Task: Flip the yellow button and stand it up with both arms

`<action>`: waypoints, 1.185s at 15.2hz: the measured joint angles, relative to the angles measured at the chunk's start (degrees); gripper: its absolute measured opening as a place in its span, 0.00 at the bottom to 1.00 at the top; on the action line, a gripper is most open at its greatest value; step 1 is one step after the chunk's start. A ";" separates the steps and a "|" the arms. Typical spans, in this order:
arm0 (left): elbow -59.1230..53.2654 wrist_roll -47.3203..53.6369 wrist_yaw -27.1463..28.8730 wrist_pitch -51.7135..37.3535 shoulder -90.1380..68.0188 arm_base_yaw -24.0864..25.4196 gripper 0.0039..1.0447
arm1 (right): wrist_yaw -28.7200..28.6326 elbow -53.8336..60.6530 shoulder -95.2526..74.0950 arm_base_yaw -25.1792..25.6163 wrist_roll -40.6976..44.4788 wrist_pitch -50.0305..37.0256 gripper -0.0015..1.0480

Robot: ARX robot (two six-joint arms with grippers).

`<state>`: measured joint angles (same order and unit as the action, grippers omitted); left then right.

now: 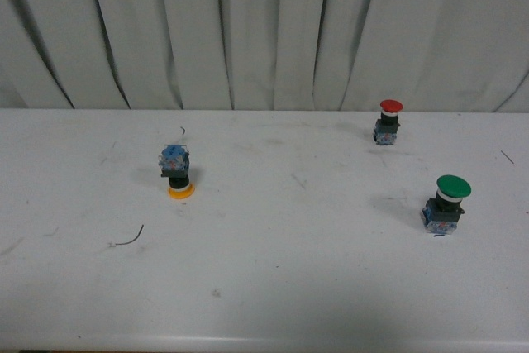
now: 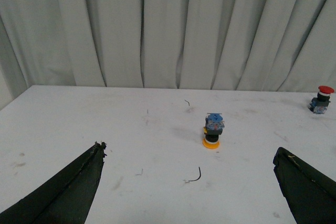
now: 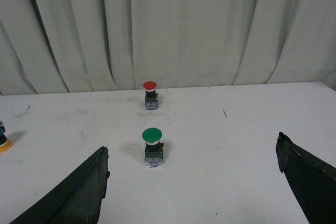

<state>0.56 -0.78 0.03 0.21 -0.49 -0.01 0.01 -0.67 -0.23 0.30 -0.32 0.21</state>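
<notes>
I see the yellow button [image 1: 177, 173] upside down on its cap on the table [image 1: 273, 287], while the left gripper [image 2: 189, 149] and right gripper [image 3: 192, 144] hover with fingers wide apart, empty.

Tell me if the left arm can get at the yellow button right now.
Probably yes. The left gripper is open, and the yellow button stands cap-down ahead of it on the table. Only a thin wire scrap lies near the path, and nothing else blocks it.
</notes>
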 joint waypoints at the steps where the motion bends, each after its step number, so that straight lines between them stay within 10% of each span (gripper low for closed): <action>1: 0.00 0.00 0.00 -0.02 0.00 0.00 0.94 | 0.00 0.00 0.00 0.00 0.00 0.00 0.94; 18: 0.00 0.00 0.00 0.00 0.00 0.00 0.94 | -0.02 0.00 0.00 0.00 0.00 0.00 0.94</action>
<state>0.56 -0.78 0.03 0.21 -0.49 -0.01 -0.01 -0.67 -0.23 0.30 -0.32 0.21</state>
